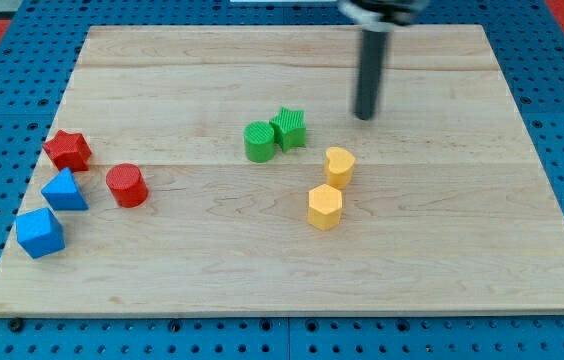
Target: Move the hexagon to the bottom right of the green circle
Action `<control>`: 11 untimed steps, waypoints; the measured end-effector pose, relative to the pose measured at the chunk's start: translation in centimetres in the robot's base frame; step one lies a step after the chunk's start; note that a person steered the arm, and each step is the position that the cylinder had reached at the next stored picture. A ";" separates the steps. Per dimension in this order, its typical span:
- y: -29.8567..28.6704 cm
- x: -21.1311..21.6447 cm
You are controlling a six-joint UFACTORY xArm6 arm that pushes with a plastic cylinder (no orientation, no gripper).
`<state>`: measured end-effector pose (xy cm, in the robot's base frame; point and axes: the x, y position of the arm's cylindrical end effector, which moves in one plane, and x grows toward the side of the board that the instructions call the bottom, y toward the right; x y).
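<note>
The tip (pixel 364 116) is positioned bare, touching nothing; the yellow hexagon (pixel 325 207) is located below-left, the green circle (pixel 259 141) left.

The yellow hexagon (pixel 325 207) stood upright on its flat base near the middle of the board, a little right of centre and nearer the view's bottom than the green circle (pixel 259 142). The green circle, a short ribbed cylinder, stood upright farther up and to the left, well apart from the hexagon. The hexagon thus lay to the circle's lower right.
</note>
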<state>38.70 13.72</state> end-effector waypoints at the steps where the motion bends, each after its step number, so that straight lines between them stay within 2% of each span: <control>1: -0.1 11.1; 2: -7.5 14.7; 3: -14.7 14.7; 4: -16.2 13.1; 5: -15.4 11.6; 6: -15.7 16.7; 7: -10.3 16.7; 8: -11.0 11.9; 9: -16.1 9.4; 10: -11.0 13.0; 11: -2.3 13.9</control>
